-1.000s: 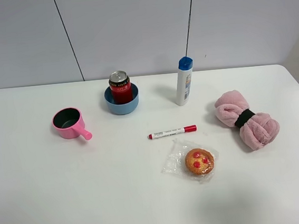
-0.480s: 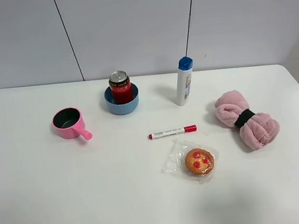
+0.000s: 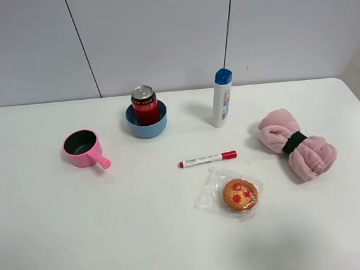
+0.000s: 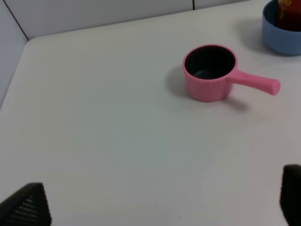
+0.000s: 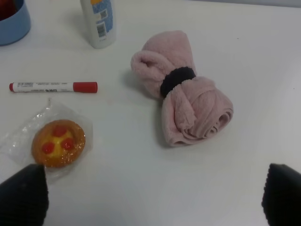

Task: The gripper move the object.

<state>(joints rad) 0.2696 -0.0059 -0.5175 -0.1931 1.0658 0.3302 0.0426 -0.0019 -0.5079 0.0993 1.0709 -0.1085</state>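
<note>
From the high camera, your red can [image 3: 144,105] stands upright inside the blue bowl [image 3: 147,126]. In the left wrist view, left gripper [image 4: 160,202] fingers sit spread; lift straight up. In the right wrist view, right gripper [image 5: 153,200] likewise spread, far from the bowl.

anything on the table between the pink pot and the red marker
No. In the exterior high view, bare white table runs from the pink pot to the red marker.

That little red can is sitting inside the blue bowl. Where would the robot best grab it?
Probably from above, closing on the upper half of the red can. It stands upright in the blue bowl, whose wall hides its lower part, so only the top portion under the silver lid is free for a gripper.
</note>
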